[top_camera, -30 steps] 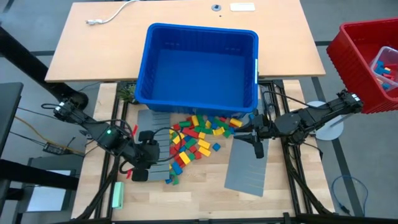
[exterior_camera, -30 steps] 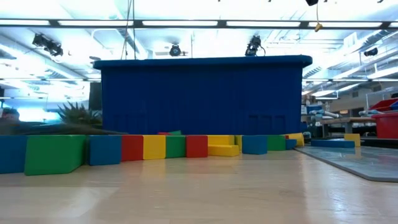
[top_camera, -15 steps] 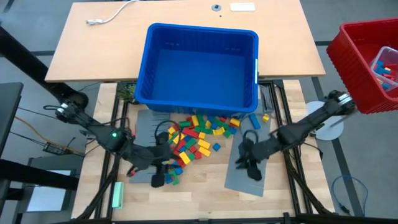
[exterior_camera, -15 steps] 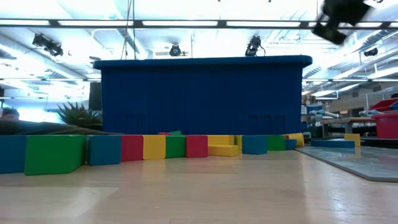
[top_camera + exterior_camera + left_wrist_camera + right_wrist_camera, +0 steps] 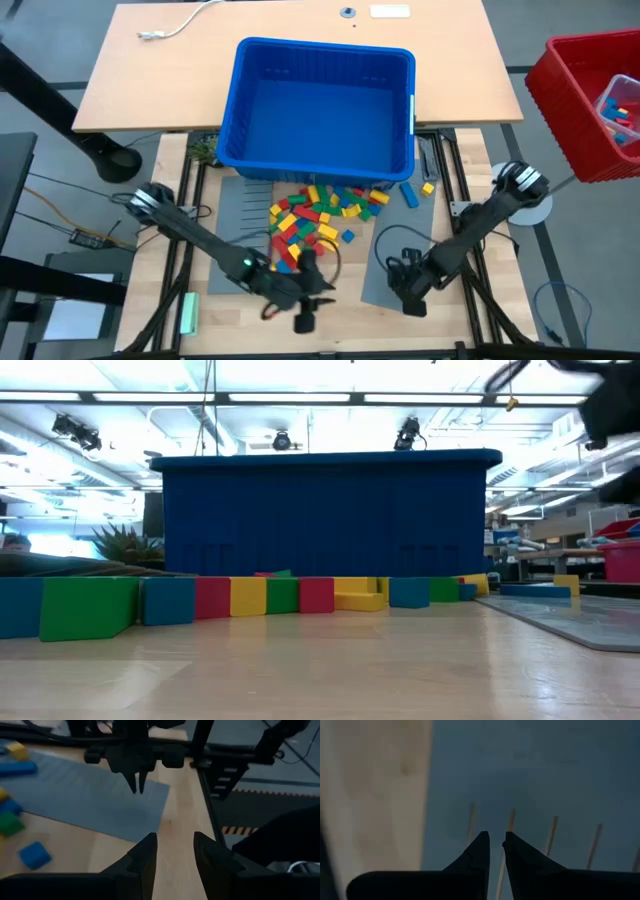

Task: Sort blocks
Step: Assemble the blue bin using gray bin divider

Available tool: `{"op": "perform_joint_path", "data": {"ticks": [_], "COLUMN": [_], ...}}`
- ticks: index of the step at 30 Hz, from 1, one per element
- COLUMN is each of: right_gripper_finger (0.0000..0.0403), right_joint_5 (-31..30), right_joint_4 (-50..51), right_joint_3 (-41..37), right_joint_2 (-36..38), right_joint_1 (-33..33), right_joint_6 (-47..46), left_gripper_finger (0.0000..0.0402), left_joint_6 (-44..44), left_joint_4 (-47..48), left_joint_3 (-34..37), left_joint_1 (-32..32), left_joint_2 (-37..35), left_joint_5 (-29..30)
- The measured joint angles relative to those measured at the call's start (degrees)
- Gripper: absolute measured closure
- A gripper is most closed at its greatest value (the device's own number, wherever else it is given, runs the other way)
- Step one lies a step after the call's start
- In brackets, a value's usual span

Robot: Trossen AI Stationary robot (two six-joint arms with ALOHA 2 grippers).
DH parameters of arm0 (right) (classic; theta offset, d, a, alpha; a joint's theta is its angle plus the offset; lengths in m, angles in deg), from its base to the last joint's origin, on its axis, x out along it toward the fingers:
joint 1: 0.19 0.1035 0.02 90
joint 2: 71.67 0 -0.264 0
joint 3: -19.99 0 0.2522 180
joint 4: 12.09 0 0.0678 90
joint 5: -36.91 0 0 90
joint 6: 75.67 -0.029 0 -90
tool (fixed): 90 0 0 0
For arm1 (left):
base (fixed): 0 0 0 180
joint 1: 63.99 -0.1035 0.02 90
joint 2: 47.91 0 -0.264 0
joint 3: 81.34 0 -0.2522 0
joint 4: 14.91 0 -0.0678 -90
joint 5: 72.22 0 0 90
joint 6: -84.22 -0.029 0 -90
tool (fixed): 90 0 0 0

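Red, yellow, green and blue blocks are heaped loosely; left end effector gapes empty, right end effector is narrowed.

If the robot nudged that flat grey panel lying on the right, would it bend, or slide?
The grey panel probably slides rather than bends: it lies flat with straight edges on smooth wood. Its thin edge looks hard to pinch. The right gripper hangs over its near end, fingers almost together, holding nothing.
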Motion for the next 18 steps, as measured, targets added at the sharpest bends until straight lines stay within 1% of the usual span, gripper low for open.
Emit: {"op": "perform_joint_path", "data": {"ticks": [4,7,10,15,18], "right_gripper_finger": [0.0355,0.0356,0.036,0.0367,0.0369], "right_joint_5": [-0.33,-1.04,-3.92,-8.95,-10.34], "right_joint_4": [-2.4,-8.78,-15.78,-28.19,-35.23], "right_joint_3": [0.22,0.38,0.35,0.22,0.12], "right_joint_2": [-4.65,-7.27,-9.17,-12.44,-14.01], "right_joint_1": [1.4,1.6,0.84,-2.14,-4.26], "right_joint_6": [-0.92,-1.39,-2.89,-3.74,-1.37], "left_gripper_finger": [0.0265,0.0265,0.0265,0.0265,0.0265], "left_joint_6": [0.15,0.26,1.32,4.83,5.73], "left_joint_4": [-1.31,-0.92,0.8,2.8,4.22], "left_joint_3": [-4.27,-7.76,-10.79,-12.68,-12.68], "left_joint_1": [0.0,-0.04,-0.04,-0.04,-0.04], "left_joint_2": [7.42,12.45,16.6,20.24,20.7], "left_joint_5": [0.32,0.34,0.44,0.56,0.55]}}
